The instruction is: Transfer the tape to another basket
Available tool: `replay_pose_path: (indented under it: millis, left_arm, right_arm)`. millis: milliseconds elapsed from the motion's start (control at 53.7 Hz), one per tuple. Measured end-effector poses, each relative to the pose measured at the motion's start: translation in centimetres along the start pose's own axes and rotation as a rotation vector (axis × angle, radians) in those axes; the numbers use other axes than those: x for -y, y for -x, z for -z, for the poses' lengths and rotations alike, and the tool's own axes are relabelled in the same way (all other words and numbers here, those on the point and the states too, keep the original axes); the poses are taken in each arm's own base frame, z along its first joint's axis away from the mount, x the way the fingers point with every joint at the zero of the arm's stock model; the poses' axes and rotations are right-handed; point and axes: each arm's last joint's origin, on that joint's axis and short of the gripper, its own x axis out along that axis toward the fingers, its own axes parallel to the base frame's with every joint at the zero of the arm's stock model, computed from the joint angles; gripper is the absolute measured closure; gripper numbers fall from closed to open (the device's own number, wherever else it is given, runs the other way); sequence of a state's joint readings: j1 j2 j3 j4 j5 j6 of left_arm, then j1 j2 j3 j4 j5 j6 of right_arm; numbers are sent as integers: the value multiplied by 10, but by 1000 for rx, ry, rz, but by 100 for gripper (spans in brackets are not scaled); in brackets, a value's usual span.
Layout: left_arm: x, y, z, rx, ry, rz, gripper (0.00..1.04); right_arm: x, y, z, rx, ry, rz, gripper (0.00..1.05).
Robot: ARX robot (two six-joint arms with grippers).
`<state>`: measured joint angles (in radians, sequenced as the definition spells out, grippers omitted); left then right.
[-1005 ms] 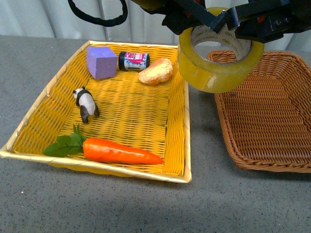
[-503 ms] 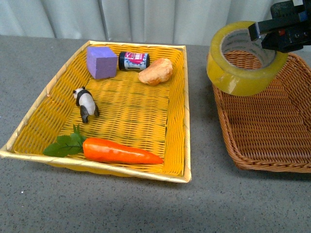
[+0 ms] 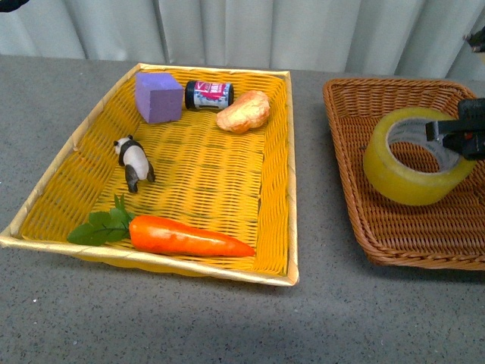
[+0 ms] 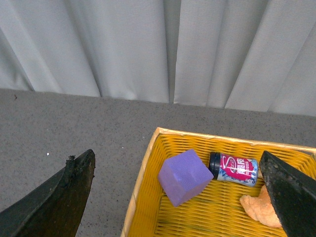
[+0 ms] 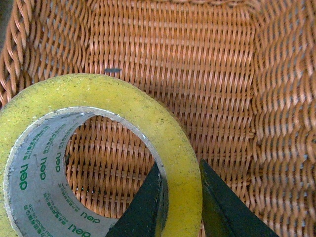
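Right fingers [image 5: 222, 212] pinch the tape [image 5: 113, 94] wall; left fingers [image 4: 54, 202] spread.

a yellow woven basket [image 3: 204, 182] on a grey table [image 3: 151, 318] holds 5 things: purple cube [image 3: 158, 96], small can [image 3: 208, 95] on its side just beside it, bread piece [image 3: 243, 111], toy panda [image 3: 134, 162], leafy orange carrot [image 3: 186, 236].

Tape [image 3: 409, 180] in R basket [image 3: 355, 193], L basket [image 3: 206, 176] w/ carrot [image 3: 189, 236] at front

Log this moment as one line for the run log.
stage: placing | right gripper: shut on tape | tape: inside brown basket, not released | left gripper: open, empty
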<state>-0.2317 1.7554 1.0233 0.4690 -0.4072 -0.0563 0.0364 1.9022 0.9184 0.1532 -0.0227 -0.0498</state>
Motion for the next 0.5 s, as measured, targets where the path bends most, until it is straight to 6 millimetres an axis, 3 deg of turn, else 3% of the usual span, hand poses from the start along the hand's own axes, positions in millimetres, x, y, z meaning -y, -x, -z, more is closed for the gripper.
replay_pose_path:
  millis: [130,428,503]
  left_arm:
    - [-3,7,5,2,23,-2,7]
    - [-3,16,2,38,53,3,7]
    - [-2,18,2,39,60,-7,6]
  right_arm:
    - [5,-12,13,-29,-17,14,89]
    - [17,-20,21,-43,-67,43,89]
    - [18,-20,20,-34,-81,24,74]
